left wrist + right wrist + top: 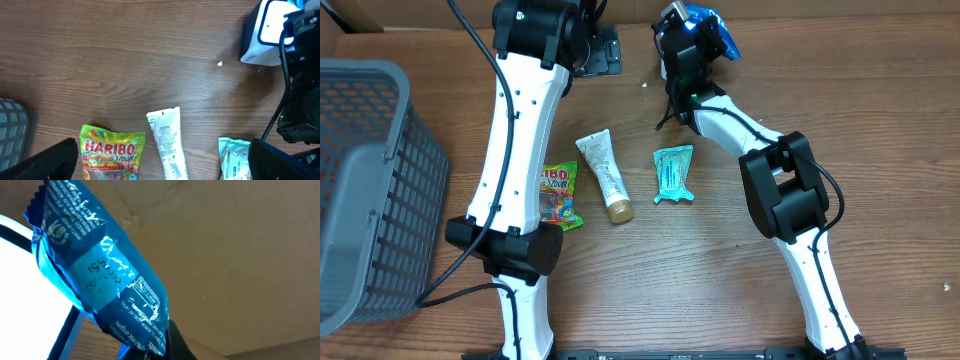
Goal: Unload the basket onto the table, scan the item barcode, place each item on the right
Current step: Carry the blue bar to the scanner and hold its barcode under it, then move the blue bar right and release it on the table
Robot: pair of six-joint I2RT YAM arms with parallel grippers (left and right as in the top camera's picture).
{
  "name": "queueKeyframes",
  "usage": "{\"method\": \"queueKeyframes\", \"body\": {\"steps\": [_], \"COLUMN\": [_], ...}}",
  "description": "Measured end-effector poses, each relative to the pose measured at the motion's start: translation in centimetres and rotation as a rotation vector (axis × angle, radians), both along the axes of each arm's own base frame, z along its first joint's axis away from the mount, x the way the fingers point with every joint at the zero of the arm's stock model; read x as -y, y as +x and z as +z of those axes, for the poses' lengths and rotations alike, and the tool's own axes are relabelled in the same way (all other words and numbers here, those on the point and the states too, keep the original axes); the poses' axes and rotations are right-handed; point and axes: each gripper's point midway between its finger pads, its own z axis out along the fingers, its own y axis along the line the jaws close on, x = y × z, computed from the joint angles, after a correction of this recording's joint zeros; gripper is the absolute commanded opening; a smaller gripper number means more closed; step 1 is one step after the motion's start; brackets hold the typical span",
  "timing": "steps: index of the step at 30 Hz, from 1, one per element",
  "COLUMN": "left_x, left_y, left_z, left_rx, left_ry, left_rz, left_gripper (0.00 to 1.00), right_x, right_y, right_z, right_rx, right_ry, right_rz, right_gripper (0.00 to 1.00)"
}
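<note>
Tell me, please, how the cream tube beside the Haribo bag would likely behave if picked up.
The tube looks flattened toward its crimped end, so it would probably flex rather than stay stiff. Its round cap seems the bulkier end, so it may droop that way if pinched near the crimp. Being flattened, it seems unlikely to roll far.

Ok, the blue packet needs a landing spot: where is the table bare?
Bare table right of the right arm, and in front between it and the left arm, below the teal packet. Crowded: candy bag, tube, that packet side by side.
</note>
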Motion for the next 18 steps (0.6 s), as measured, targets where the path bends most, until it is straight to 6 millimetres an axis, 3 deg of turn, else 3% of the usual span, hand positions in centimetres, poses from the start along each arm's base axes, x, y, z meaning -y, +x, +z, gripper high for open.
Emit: {"method": "queueKeyframes", "body": {"steps": [11, 14, 18], "left_x": [0.0, 0.0, 0.0], "left_y": [0.0, 0.0, 0.0], "left_z": [0.0, 0.0, 0.0], "left_rx": [0.0, 0.0, 0.0], "left_ry": [0.0, 0.0, 0.001], "left_rz": [0.0, 0.0, 0.0], "left_gripper": [1.0, 1.0, 1.0], "right_x": [-1.0, -2.0, -2.5], "right_y": [-0.8, -1.8, -4.0], "right_z": [0.1, -0.4, 1.0], "right_rx": [0.003, -0.063, -0.194], "right_ry": [-0.012, -0.052, -0.079], "right_rz": [-0.021, -0.008, 0.019], "right_gripper": [0.04, 0.04, 0.04]}}
